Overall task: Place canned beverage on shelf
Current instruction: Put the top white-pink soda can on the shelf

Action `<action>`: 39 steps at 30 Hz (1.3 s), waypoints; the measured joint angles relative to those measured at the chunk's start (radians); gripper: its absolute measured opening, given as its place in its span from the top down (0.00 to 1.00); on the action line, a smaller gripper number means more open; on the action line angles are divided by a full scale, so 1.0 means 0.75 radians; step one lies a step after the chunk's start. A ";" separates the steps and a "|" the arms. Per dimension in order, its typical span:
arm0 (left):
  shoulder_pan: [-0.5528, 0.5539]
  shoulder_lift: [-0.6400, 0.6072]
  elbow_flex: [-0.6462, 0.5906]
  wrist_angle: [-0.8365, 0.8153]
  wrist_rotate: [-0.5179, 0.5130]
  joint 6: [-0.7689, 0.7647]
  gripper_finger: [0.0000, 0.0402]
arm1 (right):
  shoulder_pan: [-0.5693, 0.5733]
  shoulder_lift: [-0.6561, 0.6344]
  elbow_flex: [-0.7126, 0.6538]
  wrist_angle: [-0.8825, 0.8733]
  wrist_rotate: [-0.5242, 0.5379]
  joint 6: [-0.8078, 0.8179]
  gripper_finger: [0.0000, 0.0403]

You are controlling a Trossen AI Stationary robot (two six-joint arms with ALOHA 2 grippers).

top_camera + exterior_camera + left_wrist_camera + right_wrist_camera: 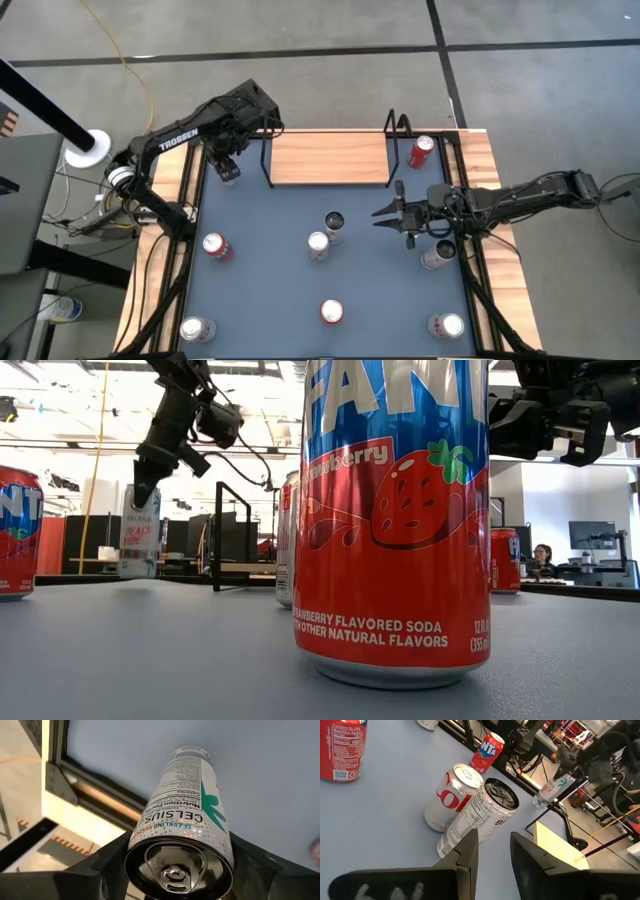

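Observation:
My left gripper [228, 165] is at the table's far left, just left of the shelf, shut on a white Celsius can [187, 805]. The can also shows in the low view [140, 530]. The shelf [328, 158] is a light-wood board on a black wire frame at the far middle, with nothing on it. My right gripper [385, 213] is open and empty at the right, its fingers pointing toward the table's left. It is a little way from a black-topped white can [480, 815] and a silver can [451, 795]. My left gripper pinches the Celsius can's upper wall, just below the top rim [145, 837], between its two fingers [107, 862]. The fingers come from above, pointing down, one on each side. The can hangs upright below them. I cannot tell whether its base touches the table.
A red can [421, 150] stands right of the shelf, outside its wire frame. Several more cans stand on the blue mat: red ones [216, 245] [331, 312] and silver ones [197, 328] [447, 325] [438, 255]. There is free mat in front of the shelf.

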 joint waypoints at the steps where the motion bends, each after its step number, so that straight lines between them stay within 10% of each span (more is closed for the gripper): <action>1: -0.010 -0.003 0.021 -0.006 -0.002 -0.018 0.38 | 0.000 0.000 0.000 -0.001 0.000 0.000 0.73; 17: -0.217 -0.039 0.450 0.043 -0.437 -0.176 0.38 | 0.000 0.000 0.000 -0.001 0.000 0.000 0.73; 32: -0.398 -0.038 0.491 0.523 -0.550 0.123 0.38 | 0.000 0.000 0.000 0.000 0.001 0.000 0.73; 39: -0.398 0.006 0.490 0.522 -0.334 0.145 0.38 | -0.001 0.001 0.000 0.000 0.000 0.000 0.73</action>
